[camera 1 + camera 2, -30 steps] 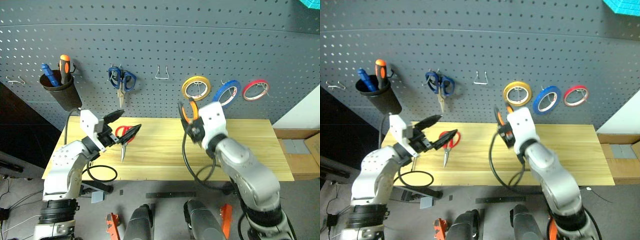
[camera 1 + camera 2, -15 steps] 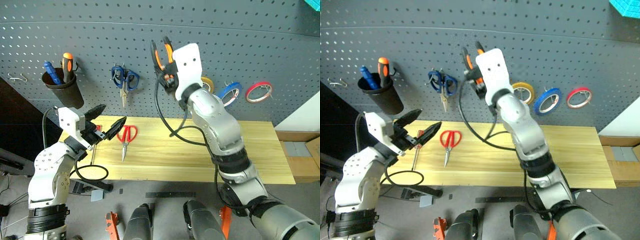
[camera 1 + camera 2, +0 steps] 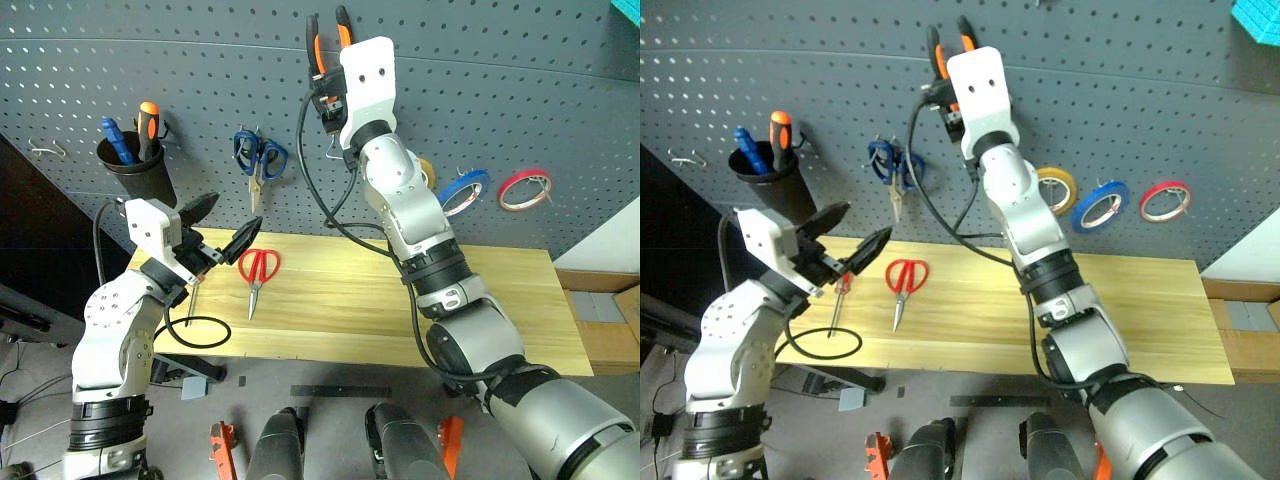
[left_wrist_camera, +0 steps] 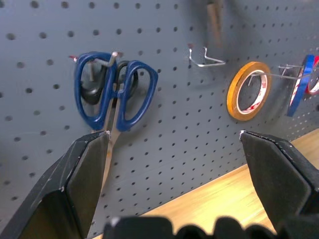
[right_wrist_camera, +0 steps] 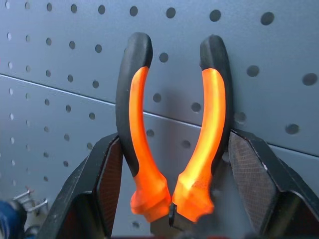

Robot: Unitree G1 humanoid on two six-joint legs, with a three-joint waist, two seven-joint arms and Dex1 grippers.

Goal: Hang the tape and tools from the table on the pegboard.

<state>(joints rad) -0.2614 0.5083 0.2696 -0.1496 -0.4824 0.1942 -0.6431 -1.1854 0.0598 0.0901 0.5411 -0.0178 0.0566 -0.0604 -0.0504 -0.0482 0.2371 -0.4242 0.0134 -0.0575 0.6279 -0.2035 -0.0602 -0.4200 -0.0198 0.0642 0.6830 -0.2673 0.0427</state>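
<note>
At the far left of the pegboard point(image 3: 520, 90) a black cup point(image 3: 135, 172) hangs with a blue-handled screwdriver point(image 3: 113, 136) and an orange-handled screwdriver point(image 3: 148, 117) standing in it, and a bare metal hook point(image 3: 40, 152) sits just left of the cup. Below, the left gripper point(image 3: 216, 226) hovers over the left end of the table point(image 3: 500, 300) with its two black fingers spread wide and nothing between them; in the left wrist view it faces the board. Beneath it on the tabletop lies the slim screwdriver with the translucent red handle point(image 3: 840, 290), and just beside that the red-handled scissors point(image 3: 257, 273) lie flat, blades toward the near edge; a black cable loop point(image 3: 195, 331) rests at the table's front edge. On the board above them hang the blue-handled scissors point(image 4: 113, 89). Further right, the right gripper point(image 3: 328, 40) is raised high against the pegboard, its fingers closed around the pliers point(image 5: 172, 124), gripping them near the base of the orange-and-black handles, which point up and lie close to the panel. A wire hook point(image 4: 204, 56) sits on the board below the gripper, partly behind the arm. To the right hang the yellow roll point(image 3: 1058, 188), then the blue tape point(image 3: 1100, 204) on its own hook, then the red-pink roll point(image 3: 1165, 199), each apart from the next.
</note>
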